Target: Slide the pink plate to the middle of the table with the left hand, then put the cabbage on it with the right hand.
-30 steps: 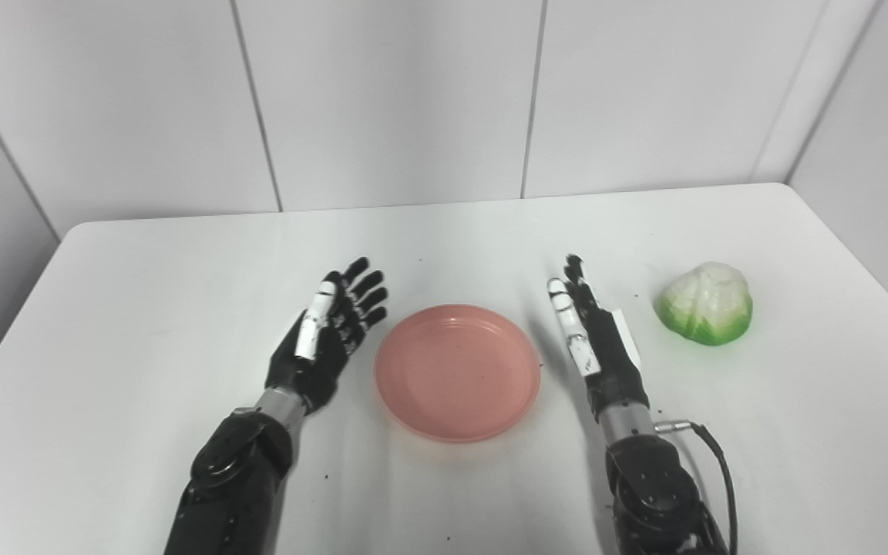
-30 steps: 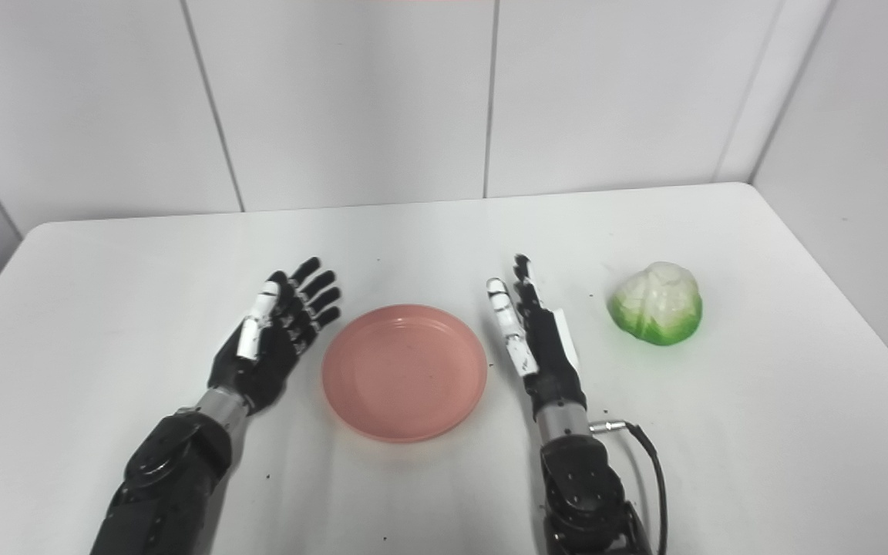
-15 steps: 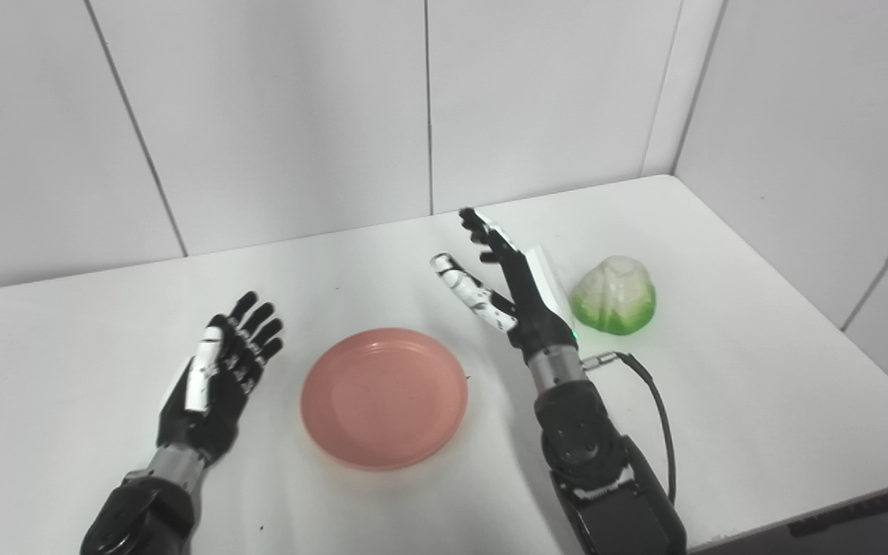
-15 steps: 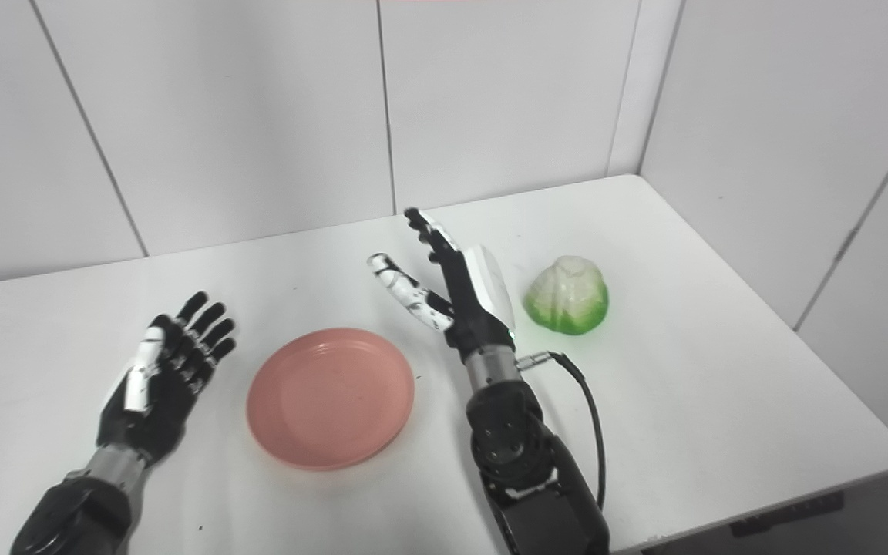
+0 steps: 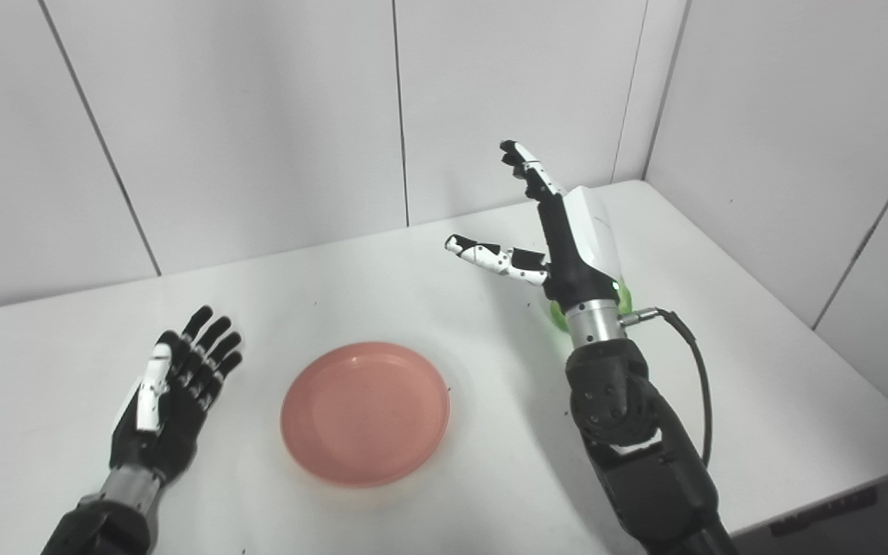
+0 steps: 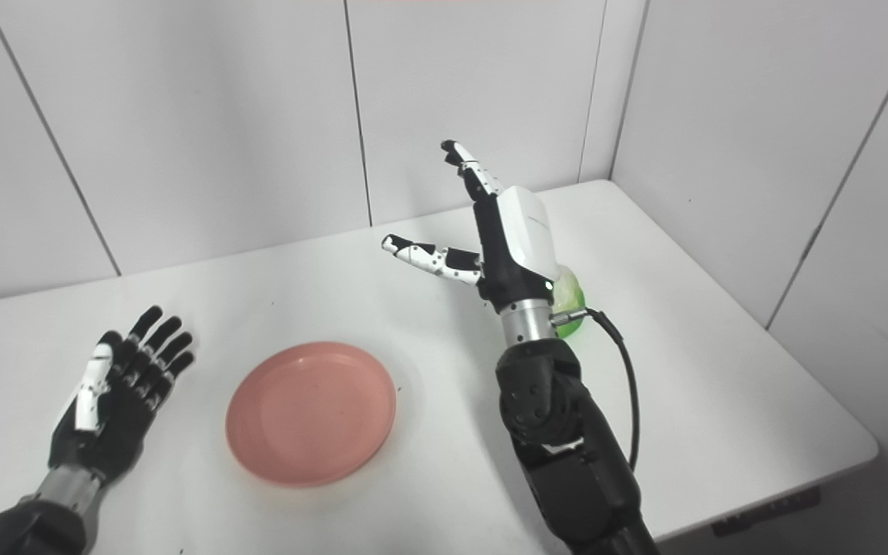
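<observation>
The pink plate (image 5: pixel 365 412) lies flat on the white table (image 5: pixel 382 285), near its middle. My left hand (image 5: pixel 170 398) rests open, palm up, to the left of the plate and apart from it. My right hand (image 5: pixel 560 231) is raised above the table, open, fingers pointing up and thumb stretched left. The cabbage (image 6: pixel 567 308), white and green, sits on the table right behind this hand's wrist; only a green sliver of it shows.
White panelled walls close the back and the right side. The table's right edge (image 6: pixel 860 455) and its front right corner are in view. A black cable (image 5: pixel 691 370) loops out from the right wrist.
The camera has swung to the right. My right hand has risen from the table beside the plate and moved back in front of the cabbage, now hiding most of it. Left hand has moved a little left, away from the plate; the plate stays put.
</observation>
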Controlling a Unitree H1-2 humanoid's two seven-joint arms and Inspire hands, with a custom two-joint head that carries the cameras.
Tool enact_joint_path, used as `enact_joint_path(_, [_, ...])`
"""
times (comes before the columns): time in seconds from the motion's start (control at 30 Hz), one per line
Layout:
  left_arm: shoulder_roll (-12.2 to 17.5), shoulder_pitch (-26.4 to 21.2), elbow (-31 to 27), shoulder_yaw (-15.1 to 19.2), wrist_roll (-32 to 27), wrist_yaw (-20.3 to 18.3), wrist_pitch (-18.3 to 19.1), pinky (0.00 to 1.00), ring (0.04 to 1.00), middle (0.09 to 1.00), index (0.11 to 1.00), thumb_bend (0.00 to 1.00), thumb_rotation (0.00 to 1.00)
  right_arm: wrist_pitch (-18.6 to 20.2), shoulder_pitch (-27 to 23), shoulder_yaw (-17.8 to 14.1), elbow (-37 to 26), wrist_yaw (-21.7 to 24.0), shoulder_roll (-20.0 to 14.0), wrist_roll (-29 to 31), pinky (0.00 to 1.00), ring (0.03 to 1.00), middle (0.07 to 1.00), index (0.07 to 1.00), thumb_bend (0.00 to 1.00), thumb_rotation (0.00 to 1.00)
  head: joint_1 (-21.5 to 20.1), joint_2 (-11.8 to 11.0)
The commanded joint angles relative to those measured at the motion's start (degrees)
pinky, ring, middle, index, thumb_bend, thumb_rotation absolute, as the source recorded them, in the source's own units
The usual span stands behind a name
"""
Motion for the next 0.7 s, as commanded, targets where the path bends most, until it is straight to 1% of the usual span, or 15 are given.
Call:
enact_joint_path(0.0, [1.3, 2.8, 3.8, 0.1, 1.0, 0.8, 3.8, 0.95, 0.930, 0.937, 0.931, 0.38, 1.00, 0.9, -2.5, -1.6, -2.4, -0.5, -1.7, -0.6, 0.76, 0.836, 0.859, 0.879, 0.86, 0.50, -0.5, 0.1])
enact_joint_path(0.1, [1.6, 2.7, 4.0, 0.4, 0.7, 0.8, 4.2, 0.95, 0.933, 0.941, 0.934, 0.38, 1.00, 3.0, -2.2, -3.0, -3.5, -0.1, -2.8, -1.8, 0.76, 0.838, 0.865, 0.885, 0.87, 0.50, -0.9, 0.2])
enact_joint_path(0.17, [1.8, 2.6, 4.0, 0.6, 0.4, 1.0, 4.8, 0.95, 0.928, 0.935, 0.928, 0.37, 1.00, 3.7, -1.9, -3.6, -3.8, -0.1, -3.3, -2.3, 0.76, 0.844, 0.867, 0.892, 0.88, 0.51, -1.1, 0.5])
enact_joint_path(0.3, [2.5, 2.5, 3.8, 0.9, 0.2, 1.0, 5.7, 0.94, 0.925, 0.930, 0.928, 0.38, 1.00, 3.8, -0.9, -5.2, -3.8, -0.7, -4.7, -3.0, 0.76, 0.848, 0.870, 0.898, 0.90, 0.51, -1.7, 1.0])
enact_joint_path(0.43, [2.7, 2.6, 3.4, 1.2, 0.1, 1.2, 6.4, 0.94, 0.921, 0.927, 0.921, 0.38, 1.00, 4.8, 0.4, -7.2, -4.2, -0.3, -5.5, -2.6, 0.78, 0.861, 0.880, 0.909, 0.92, 0.51, -2.1, 1.5])
enact_joint_path(0.5, [2.8, 2.6, 3.3, 1.4, 0.0, 1.2, 6.7, 0.94, 0.919, 0.925, 0.918, 0.38, 1.00, 5.3, 1.1, -7.9, -4.2, 0.1, -6.0, -2.4, 0.80, 0.870, 0.885, 0.916, 0.93, 0.51, -2.2, 1.7])
enact_joint_path(0.67, [3.2, 2.4, 3.4, 1.3, 0.5, 1.0, 6.6, 0.94, 0.920, 0.926, 0.921, 0.38, 1.00, 6.2, 2.8, -9.0, -3.0, 0.7, -6.9, -1.8, 0.81, 0.877, 0.895, 0.927, 0.97, 0.53, -2.6, 2.5])
